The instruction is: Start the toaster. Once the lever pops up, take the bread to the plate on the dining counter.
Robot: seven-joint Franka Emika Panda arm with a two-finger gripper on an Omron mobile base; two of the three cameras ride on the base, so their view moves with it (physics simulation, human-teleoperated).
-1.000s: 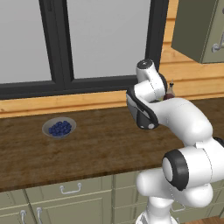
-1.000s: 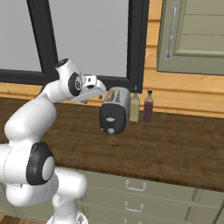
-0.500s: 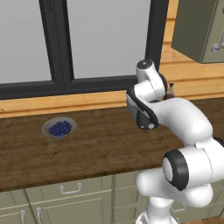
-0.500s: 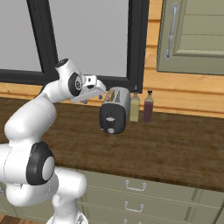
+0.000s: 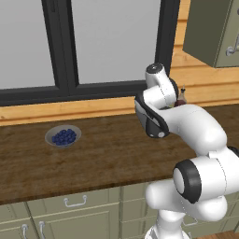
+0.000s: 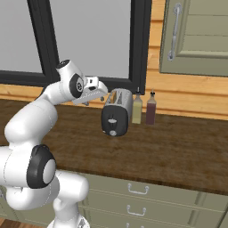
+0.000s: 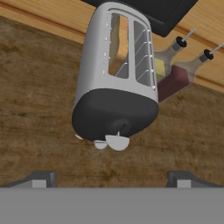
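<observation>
The end effector [image 7: 109, 180] stands fully open and empty, only its two dark fingertips [image 7: 40, 178] showing at the hand view's bottom edge. Just ahead of it stands the toaster [image 7: 114, 83], rounded, with brushed silver sides and a dark end face, on the brown wood-plank surface [image 7: 35, 109]. The tan bread [image 7: 119, 50] sits in one slot, half hidden by wire guides. Two glass bottles [image 7: 168, 72] beyond are partly blocked.
</observation>
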